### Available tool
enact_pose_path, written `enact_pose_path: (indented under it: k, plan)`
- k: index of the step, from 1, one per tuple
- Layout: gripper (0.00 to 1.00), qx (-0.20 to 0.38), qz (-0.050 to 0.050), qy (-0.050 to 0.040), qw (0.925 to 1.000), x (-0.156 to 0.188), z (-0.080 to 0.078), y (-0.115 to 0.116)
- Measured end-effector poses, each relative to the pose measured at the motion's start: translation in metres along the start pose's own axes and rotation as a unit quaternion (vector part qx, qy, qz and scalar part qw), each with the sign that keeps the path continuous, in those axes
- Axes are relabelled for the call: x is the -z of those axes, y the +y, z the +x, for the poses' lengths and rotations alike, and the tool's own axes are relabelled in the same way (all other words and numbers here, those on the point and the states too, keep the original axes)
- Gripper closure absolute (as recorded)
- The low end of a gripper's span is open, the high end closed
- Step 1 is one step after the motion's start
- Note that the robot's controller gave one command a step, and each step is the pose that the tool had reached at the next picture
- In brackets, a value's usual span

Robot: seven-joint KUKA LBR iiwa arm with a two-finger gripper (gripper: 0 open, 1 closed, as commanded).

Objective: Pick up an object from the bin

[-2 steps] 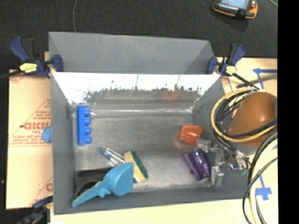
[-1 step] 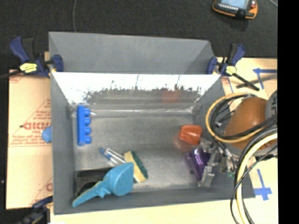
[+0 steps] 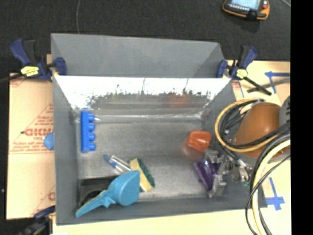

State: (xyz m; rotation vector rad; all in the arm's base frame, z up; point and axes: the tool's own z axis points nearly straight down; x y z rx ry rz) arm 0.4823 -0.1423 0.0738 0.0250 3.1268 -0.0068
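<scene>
My gripper (image 3: 218, 174) is low in the bin's front right corner. A purple translucent thing (image 3: 202, 173) lies right against its left side, and whether it is held is unclear. An orange rounded thing (image 3: 199, 140) sits just behind it, near the right wall.
A blue studded brick (image 3: 87, 131) lies by the left wall. At the front left a light blue scoop (image 3: 117, 192) rests over a black thing (image 3: 93, 186), beside a yellow-green sponge (image 3: 143, 174) and a clear pen with a blue cap (image 3: 115, 163). The arm's cables and orange cover hang over the right rim.
</scene>
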Motion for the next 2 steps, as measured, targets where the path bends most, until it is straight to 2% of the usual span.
enact_pose_path:
  k: [2]
  plan:
    - [1.0, 0.001, 0.0, 0.0008, 1.0, 0.0081, 0.0018, 0.0003]
